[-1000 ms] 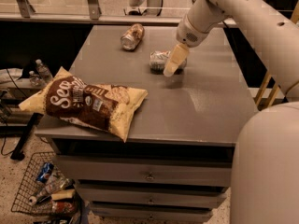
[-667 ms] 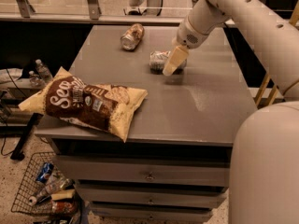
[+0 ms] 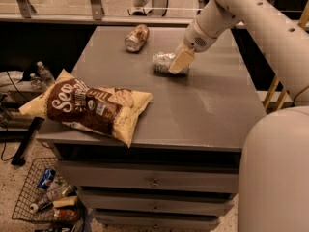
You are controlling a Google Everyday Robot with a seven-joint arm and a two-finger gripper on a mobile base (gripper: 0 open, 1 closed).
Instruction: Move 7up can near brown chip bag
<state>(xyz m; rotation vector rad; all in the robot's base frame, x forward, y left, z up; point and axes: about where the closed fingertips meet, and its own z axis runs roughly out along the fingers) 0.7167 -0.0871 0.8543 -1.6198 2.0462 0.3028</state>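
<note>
The 7up can (image 3: 161, 62), silvery with faint green, lies on its side on the grey cabinet top (image 3: 207, 105), right of centre toward the back. My gripper (image 3: 177, 63) reaches down from the upper right and sits right at the can's right end, overlapping it. The brown chip bag (image 3: 89, 105), with white script and pale yellow ends, lies at the front left corner of the top, overhanging the edge. The can is well apart from the bag.
A brownish-gold can (image 3: 136, 37) lies on its side at the back of the top, left of the 7up can. A wire basket (image 3: 46, 197) with bottles stands on the floor at the lower left. Drawers (image 3: 154, 180) face front.
</note>
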